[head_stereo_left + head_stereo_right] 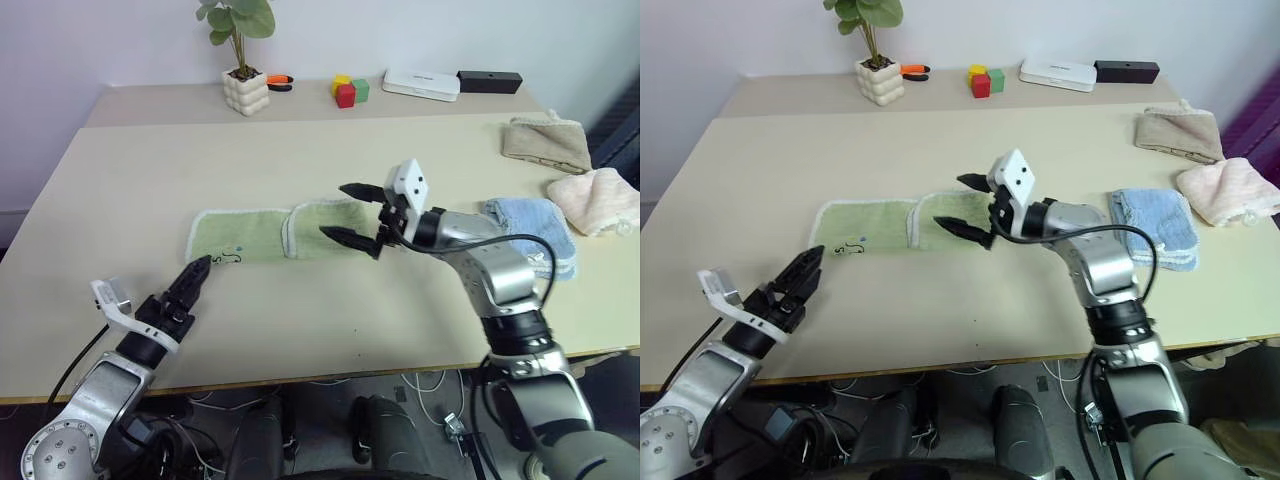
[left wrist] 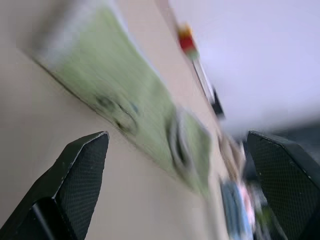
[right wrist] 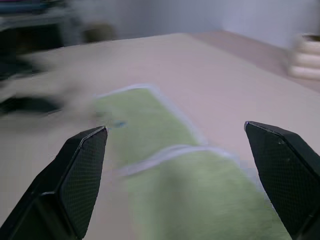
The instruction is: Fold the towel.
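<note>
The light green towel lies flat on the table's middle, its right part folded over onto the left so a white-edged flap overlaps it. A small dark label shows at its near edge. My right gripper hovers above the folded flap, open, pointing left, with nothing between its fingers. My left gripper is low near the table's front, just short of the towel's near left corner, open and empty. The towel also runs between the left wrist view's fingers, and the flap lies under the right wrist view.
A folded light blue towel, a pink towel and a beige towel lie at the right. At the back stand a potted plant, coloured blocks, a white box and a black box.
</note>
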Available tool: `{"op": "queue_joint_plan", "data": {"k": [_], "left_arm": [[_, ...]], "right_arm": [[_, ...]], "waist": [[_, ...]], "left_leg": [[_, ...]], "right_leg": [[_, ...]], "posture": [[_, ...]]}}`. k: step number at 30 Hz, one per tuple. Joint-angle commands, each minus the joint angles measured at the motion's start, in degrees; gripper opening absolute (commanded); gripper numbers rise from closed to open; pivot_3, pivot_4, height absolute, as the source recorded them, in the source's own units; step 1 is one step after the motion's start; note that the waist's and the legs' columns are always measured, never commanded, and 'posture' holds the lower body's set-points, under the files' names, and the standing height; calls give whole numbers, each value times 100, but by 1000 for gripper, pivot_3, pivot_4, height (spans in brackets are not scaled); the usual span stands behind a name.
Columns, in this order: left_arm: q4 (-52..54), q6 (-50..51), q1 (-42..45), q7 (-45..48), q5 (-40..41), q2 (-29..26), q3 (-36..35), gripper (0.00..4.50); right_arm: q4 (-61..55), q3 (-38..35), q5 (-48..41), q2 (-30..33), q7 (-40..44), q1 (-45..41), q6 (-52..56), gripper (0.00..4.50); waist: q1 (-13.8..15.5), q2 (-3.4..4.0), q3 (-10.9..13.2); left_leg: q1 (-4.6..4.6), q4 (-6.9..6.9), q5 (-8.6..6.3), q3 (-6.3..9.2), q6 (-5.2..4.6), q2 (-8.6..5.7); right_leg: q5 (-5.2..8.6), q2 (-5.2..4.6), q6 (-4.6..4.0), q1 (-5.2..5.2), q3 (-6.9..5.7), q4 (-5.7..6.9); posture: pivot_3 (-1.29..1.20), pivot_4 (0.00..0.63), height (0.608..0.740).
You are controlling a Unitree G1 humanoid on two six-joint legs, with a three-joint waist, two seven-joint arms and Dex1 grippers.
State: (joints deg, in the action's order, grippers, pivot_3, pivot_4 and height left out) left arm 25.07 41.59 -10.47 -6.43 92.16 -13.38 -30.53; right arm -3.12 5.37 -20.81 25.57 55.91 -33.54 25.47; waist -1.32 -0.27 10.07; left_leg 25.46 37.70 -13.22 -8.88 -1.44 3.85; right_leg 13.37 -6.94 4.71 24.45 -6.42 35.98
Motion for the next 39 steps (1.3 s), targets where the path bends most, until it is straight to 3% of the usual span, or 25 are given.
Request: {"op": "queue_joint_plan", "data": {"k": [1,6,18,21,28,34,39], "left_arm": [[-97,-500,130,-685,222,141,-24,4500],[-467,-689,417,-1135,197,123,145,4500],[-1519,-790,1654,-1854,220,258,549,4500],[-1769,-748,1958,-1956,293,306,593,3709],[-1635,-739,2426,-1878,219,285,708,69],[-1186,-623,2858,-1515,-235,140,1120,69],[-1186,-250,3423,-191,-1387,-267,2065,69]], "right_arm": [[-539,-168,-425,331,346,16,311,4483],[-599,-164,-487,509,335,4,423,4483],[-828,-45,-433,283,-205,146,440,4483],[-815,-76,-426,250,-319,117,429,4500],[-748,-161,-305,370,-456,186,307,4500],[-681,-753,-527,916,-141,582,202,4500],[-718,-1309,-641,1480,71,1024,75,4500]], "waist": [[31,0,1],[57,-2,0],[105,-2,0],[130,-3,-1],[191,-7,2],[228,-13,6],[214,-16,7]], "left_leg": [[1,0,-1,-5,-1,-1],[1,3,-1,-6,-2,-1],[3,12,-2,-5,-6,-3],[3,18,-2,-4,-8,-4],[18,23,-2,-5,-15,-5],[23,23,0,-5,-20,-9],[41,32,-4,4,-13,-18]], "right_leg": [[-1,-2,-2,-1,2,0],[3,-1,-12,1,0,-1],[2,0,-13,-8,-3,-1],[2,1,-12,-12,-3,1],[1,4,-11,-3,-3,0],[1,6,-10,-2,-5,-3],[0,7,-10,0,-15,-9]], "posture": [[0,150,740],[0,150,740],[0,150,740],[0,150,740],[0,150,740],[0,150,740],[0,150,740]]}}
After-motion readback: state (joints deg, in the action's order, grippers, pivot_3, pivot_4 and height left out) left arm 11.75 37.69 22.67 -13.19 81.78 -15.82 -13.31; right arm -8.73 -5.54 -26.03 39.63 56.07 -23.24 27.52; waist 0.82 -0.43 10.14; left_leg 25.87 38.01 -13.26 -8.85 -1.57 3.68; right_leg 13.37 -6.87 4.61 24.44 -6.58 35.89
